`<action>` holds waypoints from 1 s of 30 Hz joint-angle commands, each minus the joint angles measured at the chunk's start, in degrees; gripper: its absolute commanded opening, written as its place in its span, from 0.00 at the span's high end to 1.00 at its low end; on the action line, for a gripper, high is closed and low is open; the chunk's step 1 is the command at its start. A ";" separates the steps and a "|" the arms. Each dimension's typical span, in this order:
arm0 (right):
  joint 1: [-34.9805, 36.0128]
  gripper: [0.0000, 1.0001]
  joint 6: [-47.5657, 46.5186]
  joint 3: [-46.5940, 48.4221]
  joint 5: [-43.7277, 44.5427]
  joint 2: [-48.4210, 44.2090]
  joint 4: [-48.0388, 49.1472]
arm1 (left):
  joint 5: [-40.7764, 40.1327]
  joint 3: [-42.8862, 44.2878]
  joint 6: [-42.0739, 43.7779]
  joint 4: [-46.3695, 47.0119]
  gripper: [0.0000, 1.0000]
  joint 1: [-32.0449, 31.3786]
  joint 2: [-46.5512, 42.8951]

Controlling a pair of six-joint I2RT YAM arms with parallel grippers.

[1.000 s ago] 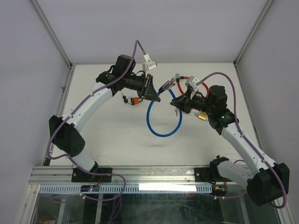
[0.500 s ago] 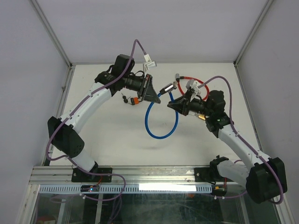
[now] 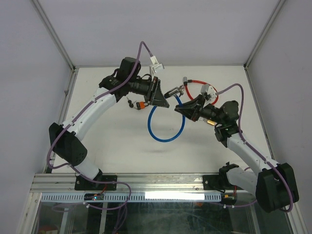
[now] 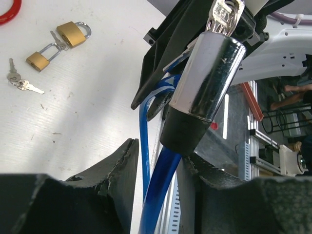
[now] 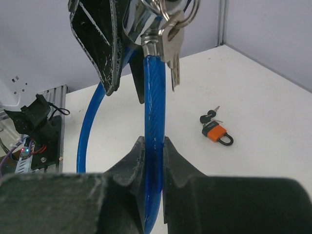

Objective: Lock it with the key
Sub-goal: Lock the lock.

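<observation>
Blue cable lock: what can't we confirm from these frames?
- Key turn: left wrist view's top edge cuts off its head; right wrist view's top edge cuts the chrome barrel end.
- Left gripper on the blue cable: left wrist view doesn't settle whether the fingers press it.
- Top view: barrel and key too small to read.

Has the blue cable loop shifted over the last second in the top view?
Yes. The blue cable loop has swung left: its left side now hangs nearer the orange padlock, which has stayed put.
</observation>
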 commanded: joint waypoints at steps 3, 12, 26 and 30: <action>0.64 1.00 1.74 0.99 -2.43 -1.27 10.32 | -5.11 -1.85 -1.68 6.76 0.63 -0.39 -5.63; -0.45 1.00 6.14 -0.25 -1.32 -0.26 15.05 | -7.51 -5.25 -1.35 10.47 0.45 -0.38 -9.92; -1.74 1.00 9.93 -1.51 1.40 -0.22 18.81 | -18.06 -18.30 -4.64 28.23 0.17 -0.38 -23.99; -1.83 1.00 10.06 -1.66 2.45 -0.22 18.65 | -22.16 -22.52 -6.63 32.99 0.16 -0.38 -28.85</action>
